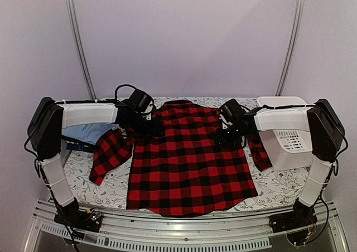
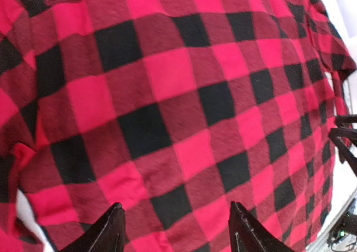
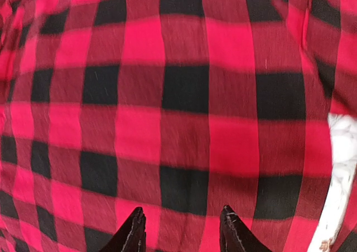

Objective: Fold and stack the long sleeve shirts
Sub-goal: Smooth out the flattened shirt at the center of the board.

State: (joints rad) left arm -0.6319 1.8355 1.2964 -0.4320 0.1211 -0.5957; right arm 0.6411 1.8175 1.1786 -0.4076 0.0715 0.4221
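1. Top external view: the red-and-black checked flannel shirt point(image 1: 187, 163) lies spread flat in the middle of the floral-patterned tabletop point(image 1: 279, 188), collar at the far side and hem at the near edge. It is probably laid out this way so the folds can be made cleanly. Its left-side sleeve point(image 1: 110, 154) splays out toward the near left, and its right-side sleeve point(image 1: 260, 154) droops beside the white plastic basket point(image 1: 293, 143). Neither sleeve is folded in yet. The left fingers point(image 1: 149, 128) and right fingers point(image 1: 228, 132) sit over the two far shoulders, a matched placement that suits squaring up or lifting the shirt evenly. A light blue collared shirt point(image 1: 89, 132) waits at the far left, under the left arm and out of the working area.

2. Left wrist view: the left fingers point(image 2: 111, 229) stand well apart above the checked cloth point(image 2: 167, 96) with nothing pinched between them, so they are open. The fabric below looks smooth.

3. Right wrist view: the right fingers point(image 3: 134, 232) are parted too, though less widely, and flat plaid point(image 3: 184, 96) shows through the gap. No fold is gathered there, so I judge them open and holding nothing.
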